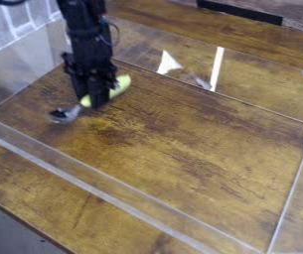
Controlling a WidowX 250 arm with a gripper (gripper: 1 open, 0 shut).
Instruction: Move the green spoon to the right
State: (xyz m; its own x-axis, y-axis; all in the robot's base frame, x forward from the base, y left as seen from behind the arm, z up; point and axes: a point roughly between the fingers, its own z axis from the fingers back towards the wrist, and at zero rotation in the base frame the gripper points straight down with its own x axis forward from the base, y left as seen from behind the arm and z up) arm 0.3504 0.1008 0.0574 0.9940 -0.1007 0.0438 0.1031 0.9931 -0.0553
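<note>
End effector [90, 92] grips the spoon [92, 93] by its green handle (bowl touching the desk [181, 139]); no writing readable.

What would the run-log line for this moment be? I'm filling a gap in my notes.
gripper: shut on green spoon | spoon bowl: low, near wooden tabletop | location: left part of clear-walled tray | move right: not done

I think I am in a test room or lab, not a home. My table [181, 139] is dark brown wood with nothing homey on it. Low clear plastic walls [127, 203] stand around my work spot like a see-through box. Bright lights shine off the plastic. Behind me at the top left I see a white brick wall [15, 20].
</note>
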